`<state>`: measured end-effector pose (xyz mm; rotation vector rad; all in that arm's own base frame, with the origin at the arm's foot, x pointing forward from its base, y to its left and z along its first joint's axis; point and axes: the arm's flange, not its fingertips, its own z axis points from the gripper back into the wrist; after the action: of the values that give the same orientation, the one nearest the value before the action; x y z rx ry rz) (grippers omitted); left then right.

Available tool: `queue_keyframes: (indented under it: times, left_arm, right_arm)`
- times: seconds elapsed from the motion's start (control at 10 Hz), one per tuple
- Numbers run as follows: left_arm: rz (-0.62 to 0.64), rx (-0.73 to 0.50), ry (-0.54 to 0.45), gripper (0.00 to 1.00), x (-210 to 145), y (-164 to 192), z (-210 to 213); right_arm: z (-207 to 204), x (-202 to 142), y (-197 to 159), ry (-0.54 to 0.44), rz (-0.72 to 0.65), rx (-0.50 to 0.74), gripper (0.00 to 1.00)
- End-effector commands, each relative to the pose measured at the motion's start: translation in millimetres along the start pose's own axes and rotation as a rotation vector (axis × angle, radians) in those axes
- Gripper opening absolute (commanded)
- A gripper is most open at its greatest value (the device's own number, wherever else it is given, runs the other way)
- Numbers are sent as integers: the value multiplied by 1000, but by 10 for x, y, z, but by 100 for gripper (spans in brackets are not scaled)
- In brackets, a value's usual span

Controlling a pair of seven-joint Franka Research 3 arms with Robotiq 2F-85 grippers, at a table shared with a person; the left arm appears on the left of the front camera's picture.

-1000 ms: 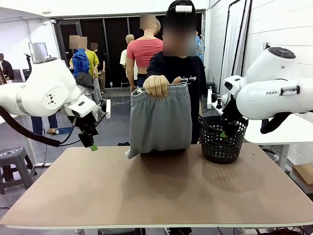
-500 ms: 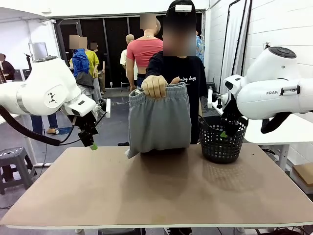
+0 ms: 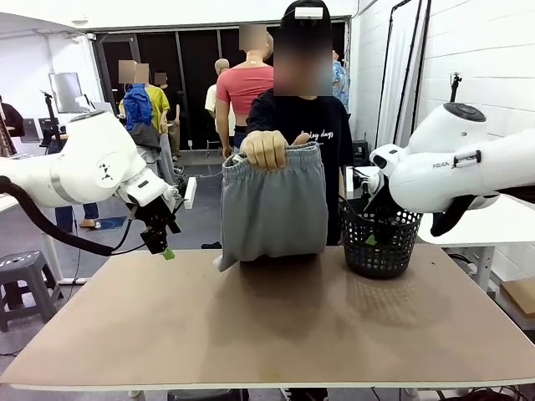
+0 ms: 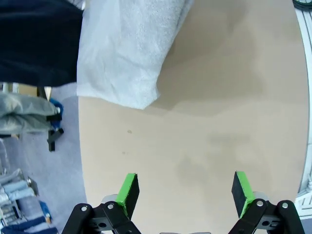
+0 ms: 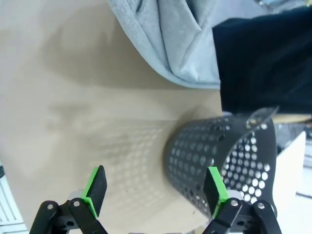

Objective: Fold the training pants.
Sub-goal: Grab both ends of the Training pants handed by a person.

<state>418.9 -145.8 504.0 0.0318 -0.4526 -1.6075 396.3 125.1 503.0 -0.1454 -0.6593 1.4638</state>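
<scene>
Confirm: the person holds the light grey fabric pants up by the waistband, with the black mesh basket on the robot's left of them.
Wrong side: the black mesh basket stands on the robot's right of the light grey fabric pants, as the front view shows. The rest holds.

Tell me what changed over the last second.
Both arms edged inward: the left gripper moved slightly right toward the training pants, the right gripper left and a little down by the black mesh basket. Nothing grasped or released; both stay open. The person's hand still holds the pants up by the waistband, lower edge on the table; basket unmoved.
</scene>
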Motion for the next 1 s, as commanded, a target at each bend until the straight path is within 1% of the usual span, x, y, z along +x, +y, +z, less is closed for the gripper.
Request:
queue_keyframes:
  times: [0.0, 0.2, 0.4, 0.6, 0.9]
  left_arm:
    - [-92, -10, -99, 100, -44, 135, -72]
    - [-107, 25, -165, 100, -70, 211, -128]
    - [-146, 5, -282, 100, -46, 231, -182]
    - [-105, 1, -368, 100, -2, 195, -216]
    - [-103, 5, -496, 100, 95, 111, -246]
  right_arm:
    - [-113, -105, -126, -104, 49, 25, 100]
    - [-216, -107, -163, -200, 68, 19, 100]
    - [-310, -105, -175, -273, 57, 45, 100]
    - [-313, -84, -140, -353, 32, 66, 100]
    - [-305, -60, -82, -442, 28, 95, 100]
